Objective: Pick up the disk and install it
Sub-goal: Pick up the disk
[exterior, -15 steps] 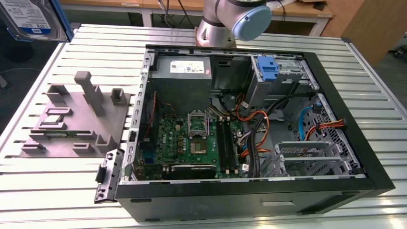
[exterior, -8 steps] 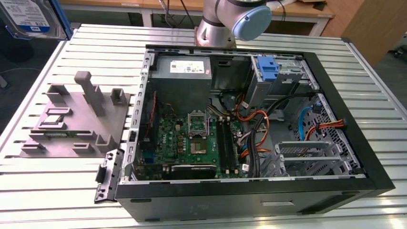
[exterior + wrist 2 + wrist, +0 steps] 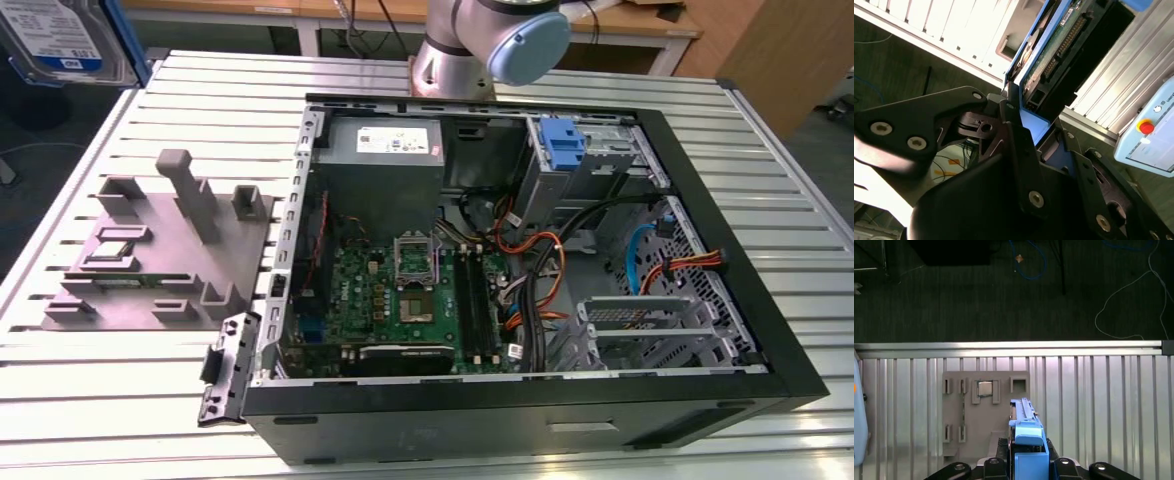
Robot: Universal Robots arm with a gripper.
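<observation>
The disk point(image 3: 56, 38), a silver-grey drive with a white and blue label in a blue carrier, hangs in the air at the far corner on the exterior view's left, off the table. In both wrist views my gripper point(image 3: 1028, 461) is shut on the disk point(image 3: 1026, 432), the black fingers point(image 3: 1009, 131) clamping its blue carrier edge. The disk point(image 3: 1054, 45) shows its green circuit board and connector in the second wrist view. It stands on edge above the grey fixture plate point(image 3: 985, 415).
An open computer case point(image 3: 747, 300) lies on the slatted metal table point(image 3: 80, 400), with a motherboard, cables, a drive cage with a blue latch point(image 3: 566, 146) and a lower metal cage point(image 3: 643, 326). The grey fixture plate point(image 3: 160, 250) sits beside the case. A pendant point(image 3: 1154, 130) lies nearby.
</observation>
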